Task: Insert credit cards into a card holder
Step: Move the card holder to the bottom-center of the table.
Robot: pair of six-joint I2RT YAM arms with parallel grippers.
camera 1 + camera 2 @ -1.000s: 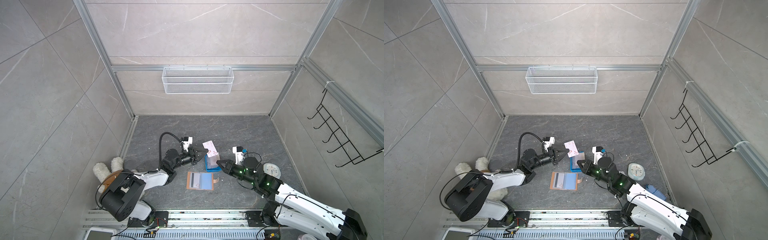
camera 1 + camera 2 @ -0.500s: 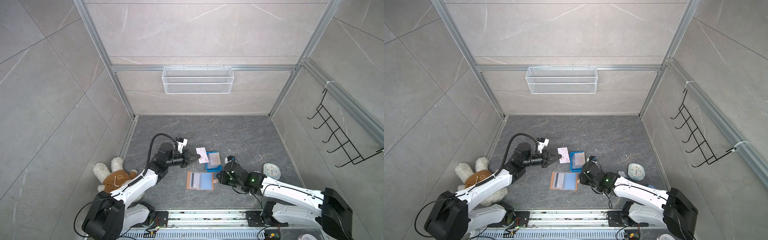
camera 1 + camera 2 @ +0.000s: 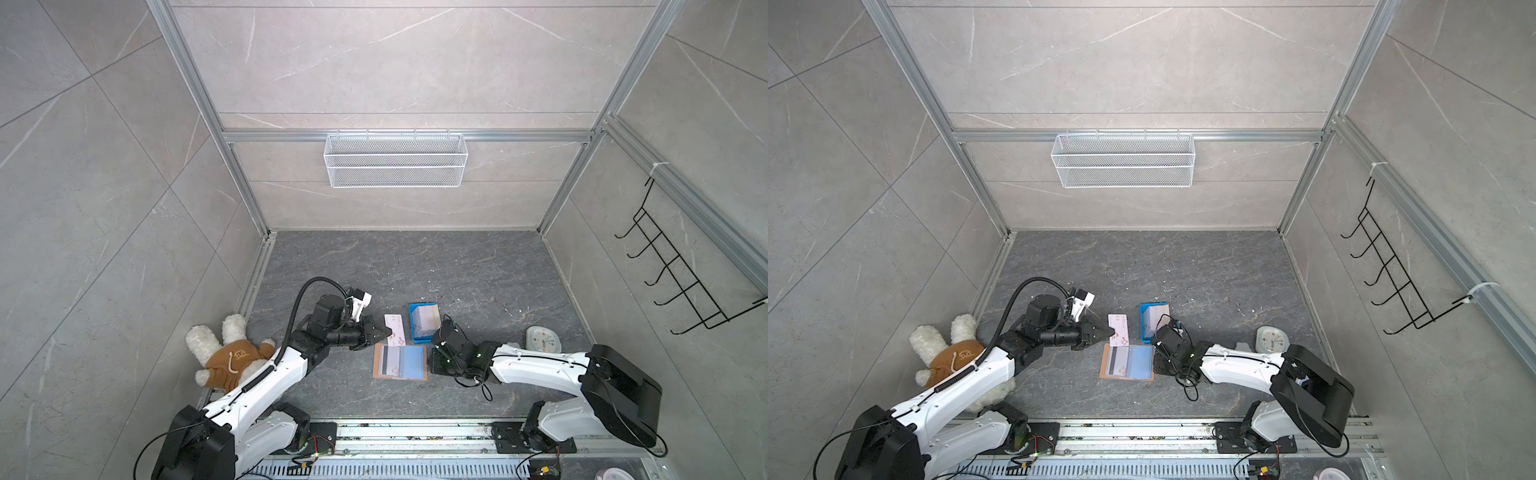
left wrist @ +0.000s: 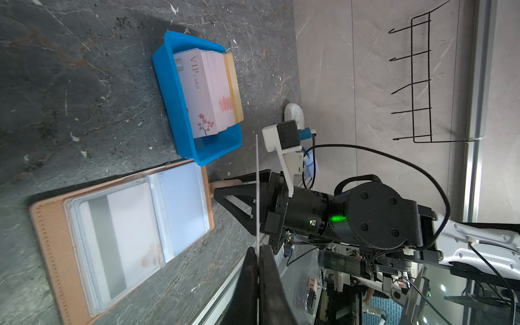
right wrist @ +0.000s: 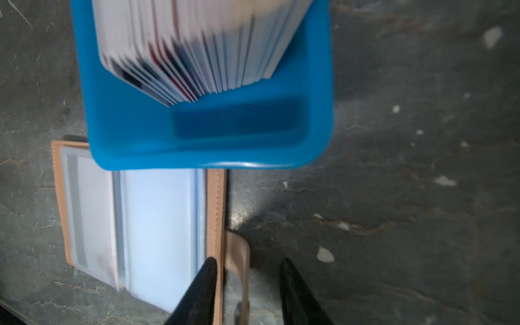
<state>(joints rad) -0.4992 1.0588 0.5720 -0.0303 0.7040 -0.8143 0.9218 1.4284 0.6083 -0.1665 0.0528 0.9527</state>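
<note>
Your left jaws pinch a card (image 3: 397, 325), face up, just beside the tray (image 4: 168, 92) and behind the open holder (image 3: 415, 362), which lies flat on the surface (image 3: 478, 291) with a striped card (image 3: 388, 360) already inside. Your right jaws are spread, straddling the holder's tab (image 5: 239, 261).

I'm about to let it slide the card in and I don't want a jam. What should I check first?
1. Card clamped in left gripper: ok.
2. Card holder lying open on the table: ok.
3. Sleeve beside the snap tab empty: ok.
4. Right gripper steadying the snap tab: not ok, jaws stand open astride it.
5. Card edge lined up with the sleeve mouth: cannot tell.
</note>
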